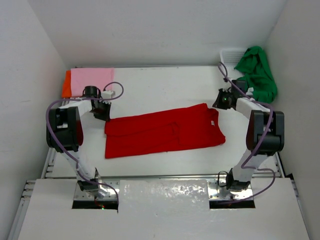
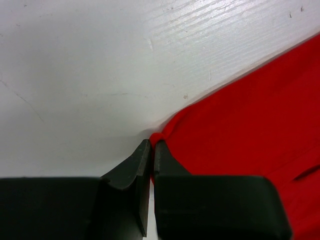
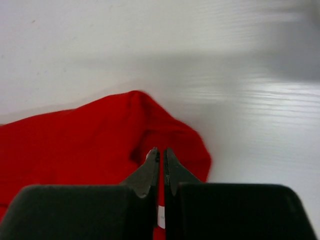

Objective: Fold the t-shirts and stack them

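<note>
The left gripper [image 2: 151, 145] had its fingers drawn almost together, pinching a small bunched corner of the red t-shirt [image 1: 165, 131] just above the table [image 1: 165, 85]. That corner was the shirt's far left one, lying toward the left edge of the counter. The right gripper [image 3: 161, 152] was likewise narrowed to a thin slit, with red cloth and a bit of white label showing between the fingers. It was empty, just above the shirt's far right corner, where the fabric rose in a soft hump. Between the two grippers the red shirt stretched across the middle of the counter as a long band, folded lengthwise, slanting a little. In the far left corner the pink t-shirt [image 1: 91, 80] lay folded flat on top of the orange t-shirt [image 1: 66, 84], whose edge showed at the left. In the far right corner the green t-shirt [image 1: 257, 70] sat crumpled, draped partly over the white basket [image 1: 231, 54].
</note>
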